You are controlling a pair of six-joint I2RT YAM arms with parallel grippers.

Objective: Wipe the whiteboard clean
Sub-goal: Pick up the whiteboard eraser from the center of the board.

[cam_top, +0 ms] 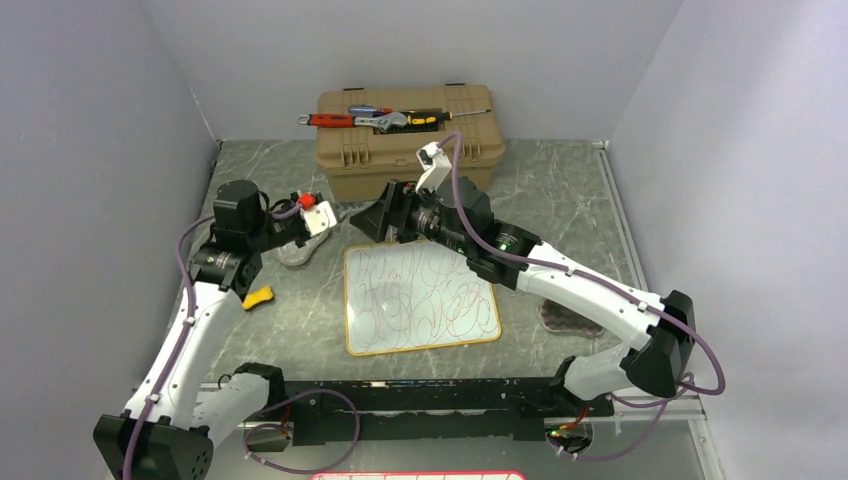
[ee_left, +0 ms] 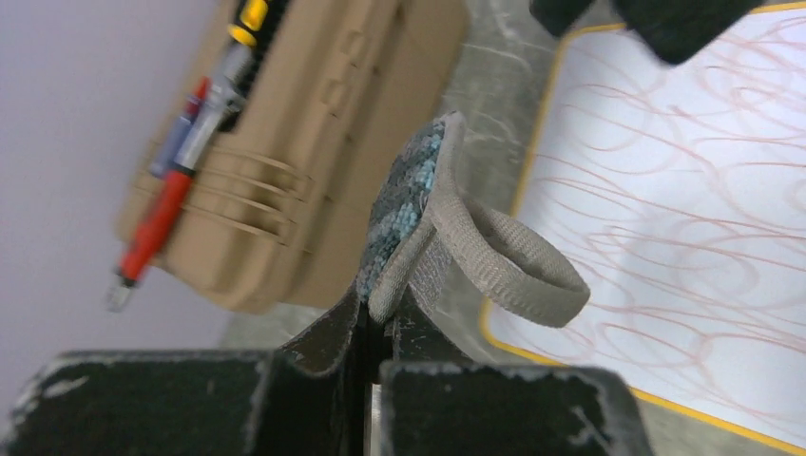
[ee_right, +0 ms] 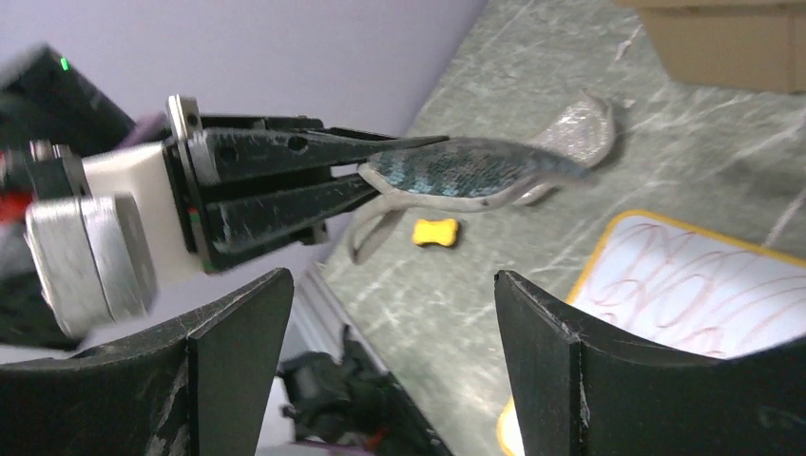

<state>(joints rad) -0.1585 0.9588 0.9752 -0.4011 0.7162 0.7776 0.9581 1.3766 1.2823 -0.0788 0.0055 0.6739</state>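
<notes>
The whiteboard [cam_top: 420, 300] lies flat on the marble-patterned table [cam_top: 560, 200], midway between the two arms and covered in reddish-brown scribbles. In the top view its longer side runs roughly left to right, with the right end skewed slightly toward the back wall. The left gripper [ee_left: 378, 318] is clenched on the edge of a grey-blue pad [ee_left: 409, 204] with a strap loop, held off the board's left rim. The right gripper [ee_right: 390, 285] stands spread wide with nothing between its fingers, near the board's far left corner. A tan toolbox [cam_top: 410, 150] sits behind
</notes>
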